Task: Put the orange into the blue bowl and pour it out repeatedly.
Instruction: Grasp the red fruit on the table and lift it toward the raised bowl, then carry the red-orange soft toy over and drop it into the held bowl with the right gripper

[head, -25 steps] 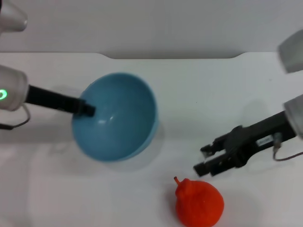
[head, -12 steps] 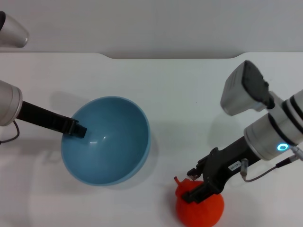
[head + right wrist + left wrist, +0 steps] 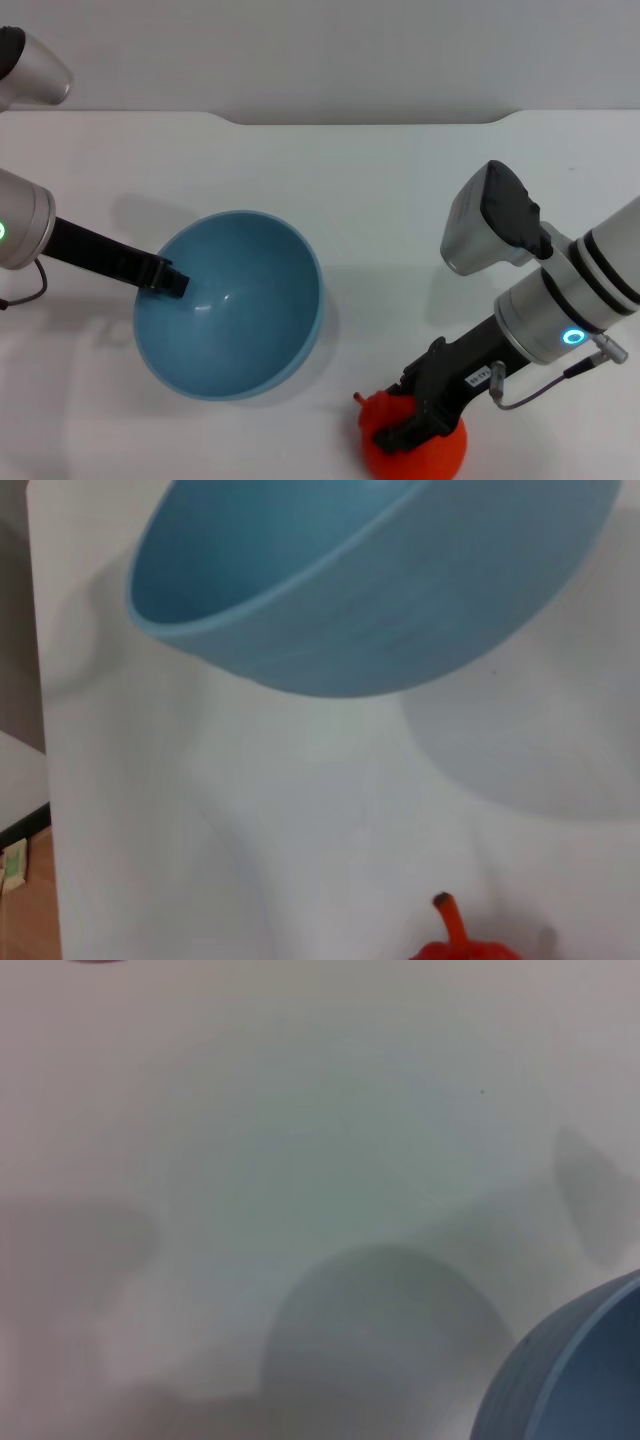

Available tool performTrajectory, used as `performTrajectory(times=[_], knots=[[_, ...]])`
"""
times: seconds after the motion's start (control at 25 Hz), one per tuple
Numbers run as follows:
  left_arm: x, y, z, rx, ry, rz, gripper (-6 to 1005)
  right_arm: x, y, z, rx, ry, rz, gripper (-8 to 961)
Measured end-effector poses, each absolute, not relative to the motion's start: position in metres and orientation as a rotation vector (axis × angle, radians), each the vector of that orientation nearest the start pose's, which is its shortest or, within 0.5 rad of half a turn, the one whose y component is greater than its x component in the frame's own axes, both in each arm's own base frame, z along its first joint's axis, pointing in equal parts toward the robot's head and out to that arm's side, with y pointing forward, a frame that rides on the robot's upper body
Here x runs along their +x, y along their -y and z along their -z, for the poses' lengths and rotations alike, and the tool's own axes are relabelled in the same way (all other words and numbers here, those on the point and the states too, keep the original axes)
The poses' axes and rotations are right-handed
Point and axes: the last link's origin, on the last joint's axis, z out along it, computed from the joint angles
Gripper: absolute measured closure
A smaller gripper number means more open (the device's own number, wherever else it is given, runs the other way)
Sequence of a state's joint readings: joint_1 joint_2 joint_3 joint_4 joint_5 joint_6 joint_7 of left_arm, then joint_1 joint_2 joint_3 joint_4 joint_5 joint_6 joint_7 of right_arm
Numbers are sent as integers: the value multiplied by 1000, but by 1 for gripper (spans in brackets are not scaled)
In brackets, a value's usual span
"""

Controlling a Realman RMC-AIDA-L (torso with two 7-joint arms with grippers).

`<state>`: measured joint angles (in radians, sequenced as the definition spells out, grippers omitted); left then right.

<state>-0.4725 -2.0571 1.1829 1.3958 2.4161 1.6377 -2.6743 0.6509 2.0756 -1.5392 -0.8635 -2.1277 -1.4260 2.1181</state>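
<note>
Right gripper point(image 3: 408, 422) down on the orange point(image 3: 425, 455), at near edge of the worktop point(image 3: 400, 200), right of centre. Fingers apart, one each side of the fruit's upper part, seems touching or almost; cannot tell if really clamped, since dark finger bodies cover the contact. Stem nub of the orange point(image 3: 452, 920) pointing up and a bit toward the bowl side, so no real long axis to care about: roundish, lumpy, ok from any side. Fruit directly below and between the fingers, not offset, so next move probably only closing and lifting, no re-aiming.

Blue bowl point(image 3: 235, 310) to the robot's left of the orange, well apart, no contact. Held by left gripper point(image 3: 168, 277) at the rim on the far-left side, one finger inside the bowl; looks shut on the rim, approx. Bowl seems a little off the worktop and tilted: shadow under it in right wrist view, and rim point(image 3: 280, 590) slanted there. Bowl is empty inside.

Key relation: bowl opening lies left and slightly farther from the robot than the orange, so carry path goes left and away, over near rim. Right arm clearly the nearer one to the fruit; left arm busy with bowl.

Risk, as judgement: lumpy skin may slip if grip is too high.
</note>
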Motion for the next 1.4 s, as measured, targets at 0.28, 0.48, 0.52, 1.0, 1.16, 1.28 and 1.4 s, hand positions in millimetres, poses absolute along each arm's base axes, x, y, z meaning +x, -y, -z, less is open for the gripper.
performTrajectory(times=[0.28, 0.48, 0.52, 1.0, 1.16, 1.28, 1.4], knots=[[-214, -333, -36, -2465, 1386, -177, 1000, 201, -313, 74, -3104, -807, 221, 447], [-212, -334, -34, -2473, 1372, -185, 1000, 203, -312, 53, -3047, -802, 113, 647], [-211, -334, -33, -2475, 1368, -186, 1000, 203, -312, 46, -3034, -805, 88, 684], [-187, -337, 25, -2608, 1285, -364, 1000, 156, -286, -65, -2962, -388, -446, 860], [-172, -336, 42, -2641, 1229, -414, 1000, 136, -287, -63, -2986, -273, -522, 880], [-157, -333, 56, -2688, 1176, -423, 999, 124, -290, -43, -3029, -211, -492, 902], [-148, -332, 62, -2712, 1157, -411, 998, 125, -295, -23, -3055, -218, -393, 921]])
